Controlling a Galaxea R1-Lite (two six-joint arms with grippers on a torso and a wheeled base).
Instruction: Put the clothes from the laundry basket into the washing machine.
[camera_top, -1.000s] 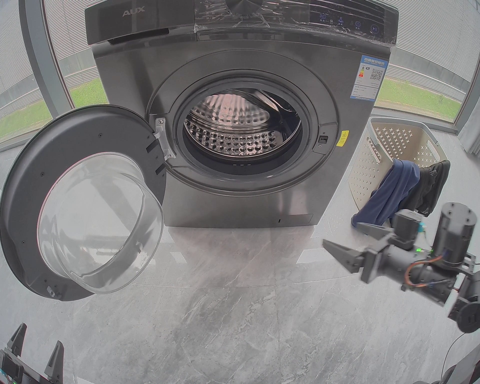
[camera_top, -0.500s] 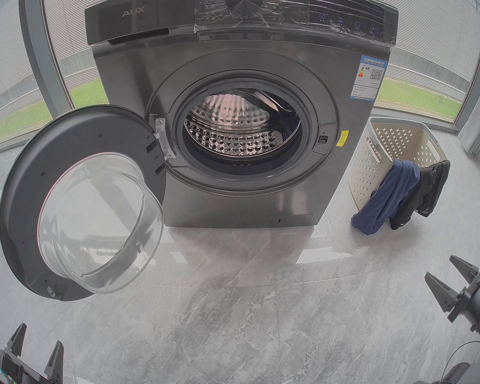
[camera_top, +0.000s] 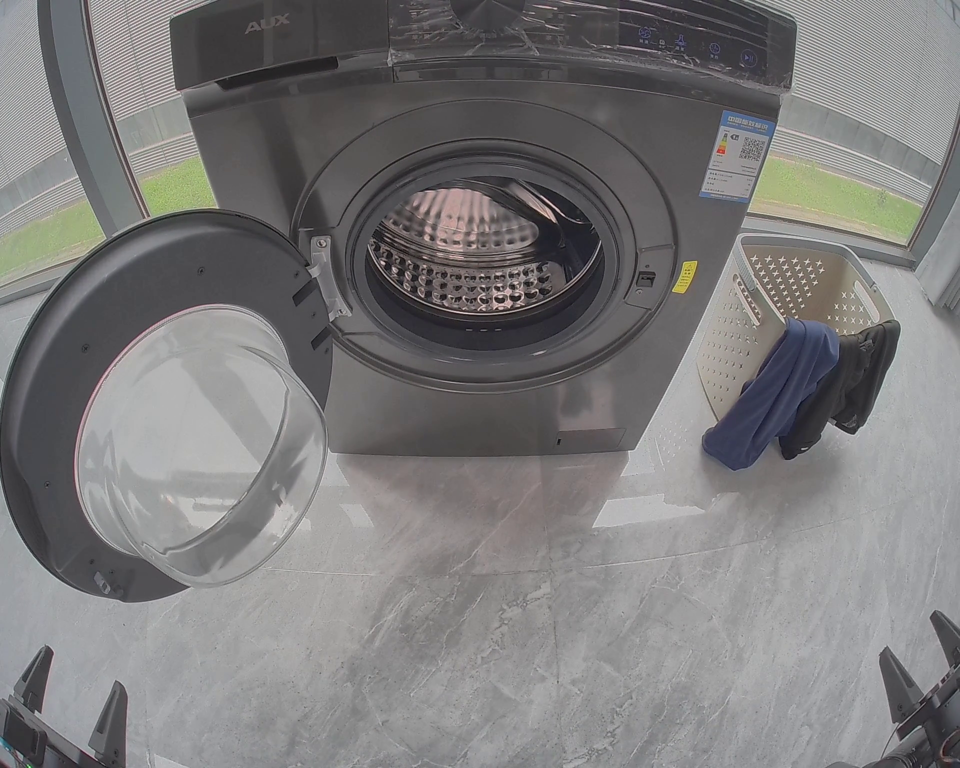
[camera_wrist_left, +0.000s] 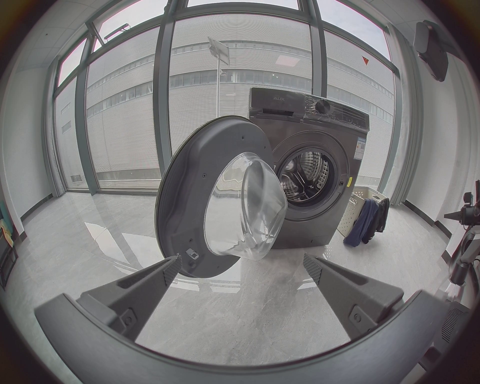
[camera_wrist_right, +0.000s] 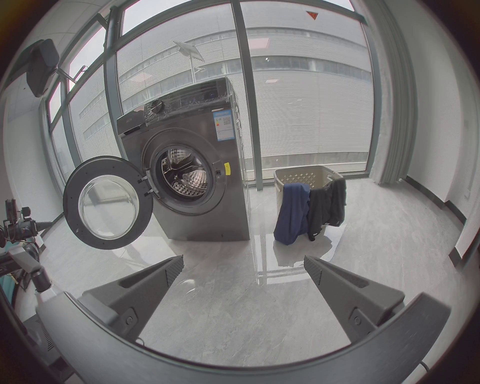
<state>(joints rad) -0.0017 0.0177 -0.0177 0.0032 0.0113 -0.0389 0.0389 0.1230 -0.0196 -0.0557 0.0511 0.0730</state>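
The left fingers (camera_wrist_left: 140, 287) are spread wide and hold nothing, and the right fingers (camera_wrist_right: 140, 285) are the same, wide apart and empty. Both hang low over the floor (camera_top: 500, 620), well in front of the washing machine (camera_top: 260, 160).

The drum (camera_top: 470, 260) has no clothes in it, so we judge the task is at its first step. The laundry basket (camera_top: 780, 290) stands just right of the washing machine, with a blue garment (camera_top: 780, 395) and a black garment (camera_top: 855, 380) hanging over its front rim, side by side.

Next, the right fingers should come over the blue cloth and close on a fold. The door (camera_top: 120, 290) stands open to the left of the washing machine, so the way to the drum looks free.
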